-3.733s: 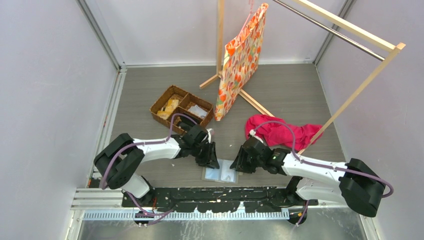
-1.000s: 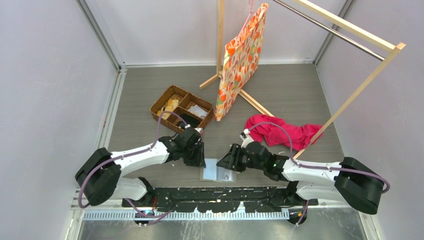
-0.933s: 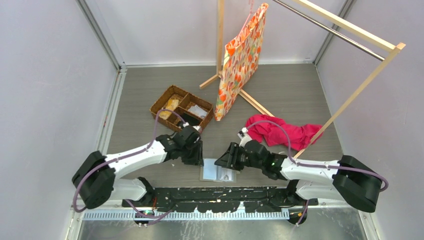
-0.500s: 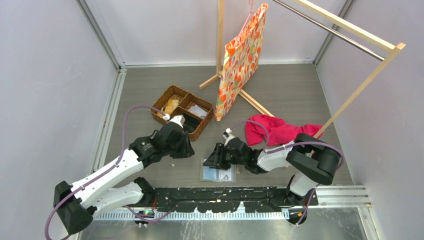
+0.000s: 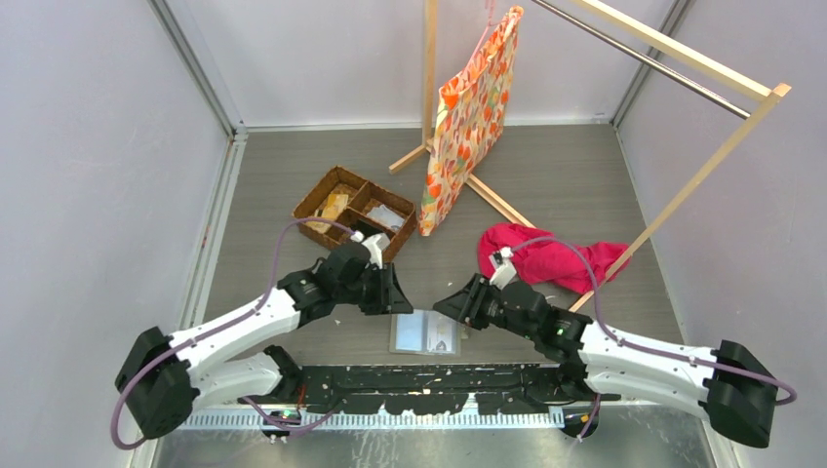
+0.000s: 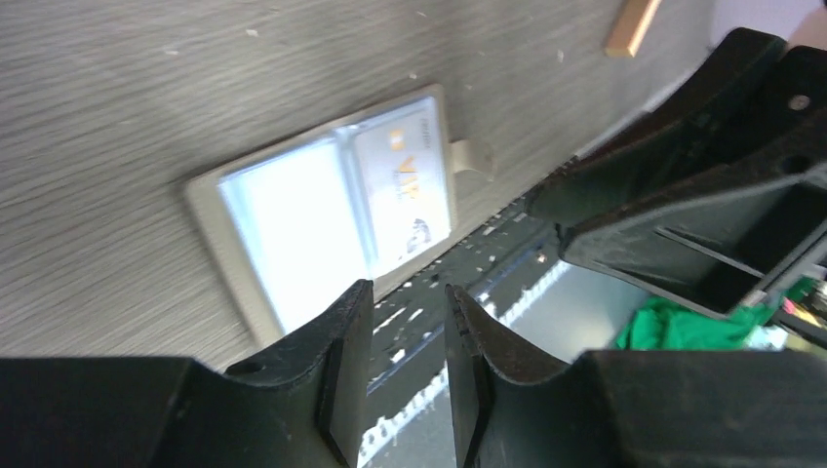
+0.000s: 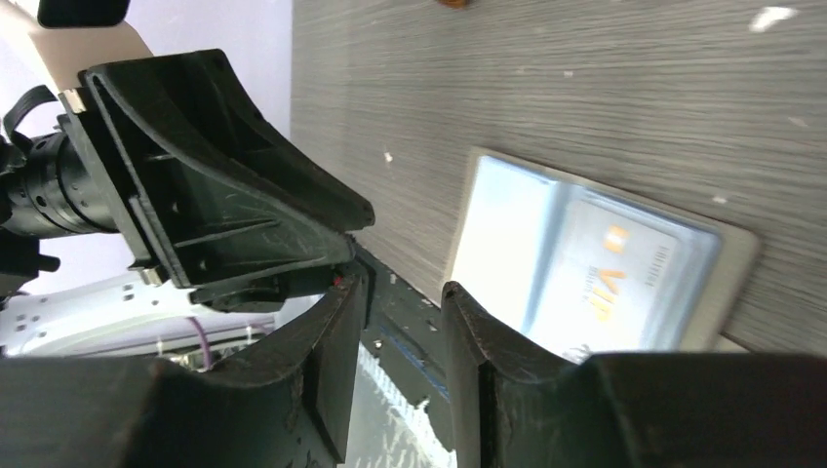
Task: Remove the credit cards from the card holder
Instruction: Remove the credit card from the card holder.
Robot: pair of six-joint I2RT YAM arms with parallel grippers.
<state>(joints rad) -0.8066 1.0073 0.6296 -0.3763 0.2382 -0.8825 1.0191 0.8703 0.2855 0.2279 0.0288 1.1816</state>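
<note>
While the holder (image 5: pixel 426 332) lies spread open and flat on the table (image 5: pixel 546 185), at its near edge between the two arms, neither gripper touches it. The left gripper (image 6: pixel 408 292) hangs just beyond the holder's far left corner. Its fingers stand a narrow gap apart and there is nothing between them. The holder's left sleeve (image 6: pixel 293 229) shines white from glare, so I cannot tell if a card is inside. In the right sleeve one card (image 6: pixel 405 190) shows, pale with orange letters, lying fully under the clear cover. The right gripper (image 7: pixel 402 283) hangs just beyond the far right corner, also only a little open and empty.

I judge that the card is light, thin, stiff and smooth, and it gives almost no edge to catch while it lies flat. The holder looks soft and light, so it will probably slide or fold if pulled. One gripper should press a panel down while the other pinches the card's free edge at the sleeve mouth. Which side the mouth is on, I cannot see.
</note>
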